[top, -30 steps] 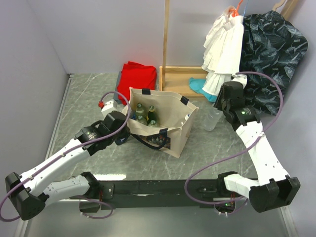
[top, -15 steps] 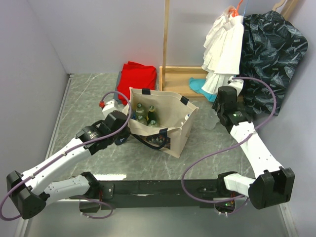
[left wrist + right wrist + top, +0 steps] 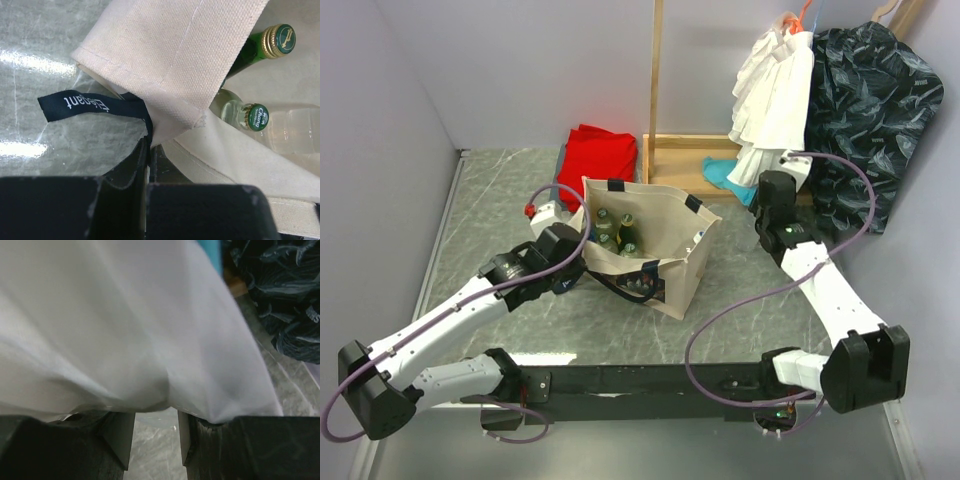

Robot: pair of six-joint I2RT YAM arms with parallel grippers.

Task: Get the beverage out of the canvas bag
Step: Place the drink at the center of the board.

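The boxy beige canvas bag with dark navy straps stands open in the middle of the grey stone bench. Drinks stand inside it, on its left side. One is a green glass bottle with a gold cap. Next to it is a clear bottle with a green cap. From above you can see their tops in the bag.

The left end effector is at the near left corner of the bag. Its two black fingers are pressed together. The beige edge of the bag and a small navy tag with white letters run down into the thin line between them, so it is pinching the bag.

The right end effector is far to the right of the bag, up by the white hanging cloth. The white cloth drapes over the front of its fingers and hides the tips. They are close together, and a clear, see-through bottle is held between them.

A red folded cloth lies behind the bag. A dark leafy cloth hangs at the far right.
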